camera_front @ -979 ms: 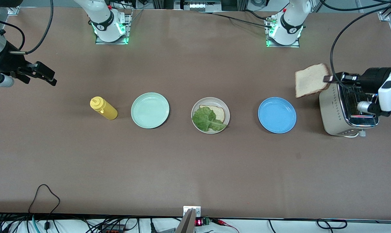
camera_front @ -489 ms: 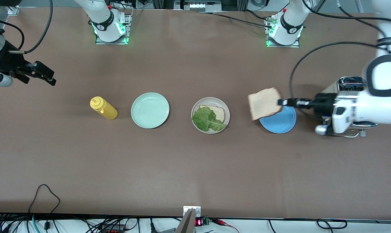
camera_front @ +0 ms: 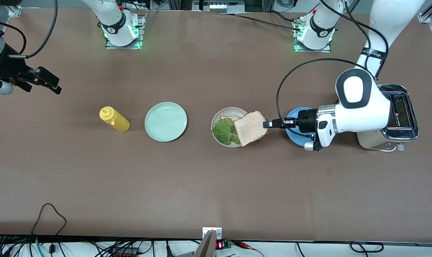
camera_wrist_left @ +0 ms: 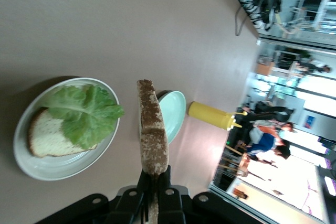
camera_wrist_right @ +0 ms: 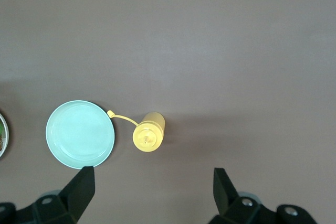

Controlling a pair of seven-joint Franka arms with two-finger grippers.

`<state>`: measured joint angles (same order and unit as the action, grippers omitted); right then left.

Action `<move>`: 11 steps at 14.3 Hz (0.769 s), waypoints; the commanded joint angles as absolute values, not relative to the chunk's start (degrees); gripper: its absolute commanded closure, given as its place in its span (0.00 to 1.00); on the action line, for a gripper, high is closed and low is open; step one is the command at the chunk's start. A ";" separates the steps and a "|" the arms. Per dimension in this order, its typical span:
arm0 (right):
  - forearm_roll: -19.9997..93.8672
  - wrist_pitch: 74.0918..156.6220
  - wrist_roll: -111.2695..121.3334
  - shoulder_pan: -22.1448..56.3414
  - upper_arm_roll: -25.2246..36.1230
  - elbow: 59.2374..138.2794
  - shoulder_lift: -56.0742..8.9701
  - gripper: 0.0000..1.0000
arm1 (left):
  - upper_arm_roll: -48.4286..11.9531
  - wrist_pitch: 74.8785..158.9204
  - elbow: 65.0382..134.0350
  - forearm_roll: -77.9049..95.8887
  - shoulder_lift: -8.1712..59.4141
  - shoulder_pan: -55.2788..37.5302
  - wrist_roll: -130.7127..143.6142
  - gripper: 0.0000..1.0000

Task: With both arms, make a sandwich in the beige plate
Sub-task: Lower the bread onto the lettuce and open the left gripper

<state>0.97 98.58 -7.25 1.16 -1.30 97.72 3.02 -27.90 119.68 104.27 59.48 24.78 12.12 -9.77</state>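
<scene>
Left gripper (camera_front: 267,124) pinches a bread slice (camera_front: 251,127) by its edge over the beige plate (camera_front: 219,116) — where lettuce (camera_front: 225,130) (on another slice (camera_wrist_left: 44,134)) lies. Right gripper (camera_front: 48,81) waits spread wide — at its arm's table end

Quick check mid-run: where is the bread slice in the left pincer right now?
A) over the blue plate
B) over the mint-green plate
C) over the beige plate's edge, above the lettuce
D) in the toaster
C: the left pincer holds the bread slice over the beige plate, partly covering the lettuce.
</scene>
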 commanded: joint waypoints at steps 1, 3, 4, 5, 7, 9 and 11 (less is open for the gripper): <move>0.44 98.35 -7.65 1.76 -0.79 97.73 3.96 0.00 | -28.56 120.67 106.77 68.61 28.81 12.92 -23.24 0.99; 0.53 98.52 -7.65 1.76 -0.79 97.73 3.96 0.00 | -28.56 120.67 108.71 74.25 31.63 12.92 -33.44 0.99; 0.53 98.53 -7.65 1.76 -0.79 97.73 4.04 0.00 | -28.56 120.67 109.33 74.96 32.68 12.92 -35.92 0.99; 0.44 98.53 -7.65 1.76 -0.88 97.73 4.13 0.00 | -28.56 120.76 109.42 74.97 33.57 12.83 -37.17 0.99; 0.53 98.61 -7.65 1.76 -0.88 97.73 4.13 0.00 | -28.56 122.59 109.86 74.97 35.67 11.53 -39.80 0.99; 0.44 98.61 -7.65 1.76 -0.88 97.73 4.13 0.00 | -28.56 126.28 110.21 75.15 37.35 10.03 -41.04 0.99; 0.44 98.61 -7.65 1.76 -0.79 97.73 4.39 0.00 | -28.48 126.56 110.21 78.11 37.79 7.92 -41.13 0.99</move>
